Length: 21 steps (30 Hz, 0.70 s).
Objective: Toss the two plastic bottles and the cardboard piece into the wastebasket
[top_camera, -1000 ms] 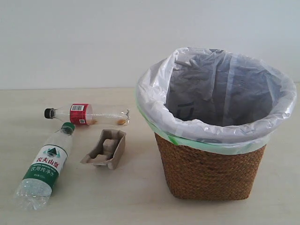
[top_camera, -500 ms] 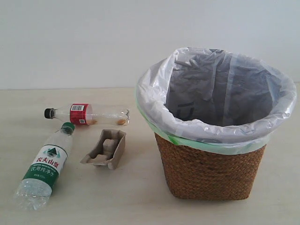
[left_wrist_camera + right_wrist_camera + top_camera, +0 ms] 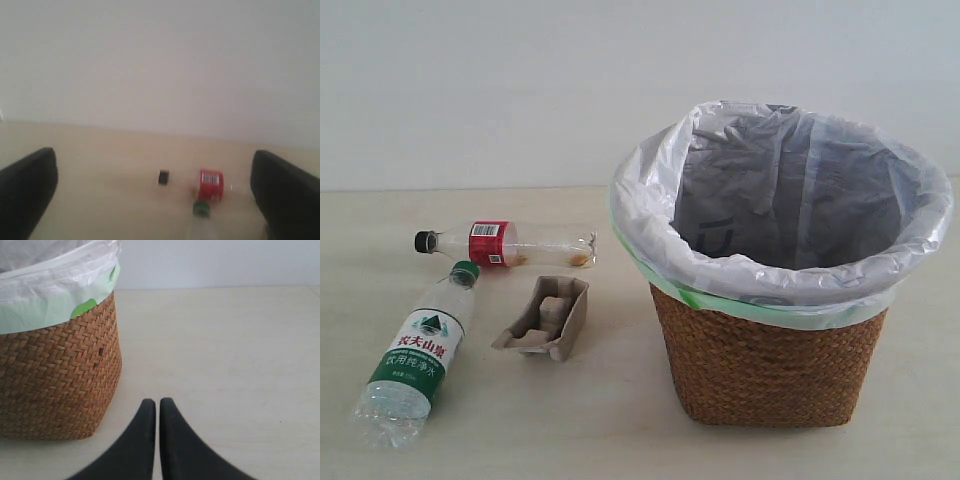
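Exterior view: green-capped bottle (image 3: 415, 350), red-labelled bottle (image 3: 505, 243) and pulp tray (image 3: 545, 318) are not yet binned; left pincer (image 3: 152, 160) spread, right pincer (image 3: 157, 405) pressed together.

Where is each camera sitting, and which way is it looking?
Exterior view: off the arms, slightly above the table, facing the wastebasket, green-cap bottle, red-label bottle and cardboard tray; no robot shows.
Left wrist view: low, facing both bottles; the open left gripper frames it.
Right wrist view: low, facing the wastebasket's wicker side; the shut right gripper shows.
Shared: bottles in exterior and left wrist; wastebasket in exterior and right wrist.
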Motion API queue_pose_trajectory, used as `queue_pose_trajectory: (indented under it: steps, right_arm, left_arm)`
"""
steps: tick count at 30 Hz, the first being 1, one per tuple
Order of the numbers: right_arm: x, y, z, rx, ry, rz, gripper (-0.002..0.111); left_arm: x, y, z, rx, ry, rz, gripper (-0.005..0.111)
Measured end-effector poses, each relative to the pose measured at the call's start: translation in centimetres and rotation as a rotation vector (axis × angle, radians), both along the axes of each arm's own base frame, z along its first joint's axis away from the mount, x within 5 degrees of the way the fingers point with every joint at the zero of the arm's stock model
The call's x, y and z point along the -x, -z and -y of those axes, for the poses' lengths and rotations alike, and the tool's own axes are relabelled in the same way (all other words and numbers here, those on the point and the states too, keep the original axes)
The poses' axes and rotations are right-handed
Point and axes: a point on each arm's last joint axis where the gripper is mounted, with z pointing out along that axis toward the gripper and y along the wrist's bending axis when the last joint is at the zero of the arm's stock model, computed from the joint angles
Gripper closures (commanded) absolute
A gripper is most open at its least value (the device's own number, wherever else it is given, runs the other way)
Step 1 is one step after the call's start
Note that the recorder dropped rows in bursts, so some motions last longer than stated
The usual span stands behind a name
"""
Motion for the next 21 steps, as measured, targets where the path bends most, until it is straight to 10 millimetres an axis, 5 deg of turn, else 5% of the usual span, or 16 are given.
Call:
queue_pose_trajectory:
  steps: [12, 21]
  right_arm:
    - [0.0, 0.0, 0.0, 0.0, 0.0, 0.0, 0.108]
    - [0.0, 0.0, 0.0, 0.0, 0.0, 0.0, 0.108]
  left_arm:
    - [-10.3, 7.7, 2.7, -0.007, 0.195, -0.67, 0.0]
    - [-13.4, 13.9, 4.6, -0.003, 0.424, -0.884, 0.0]
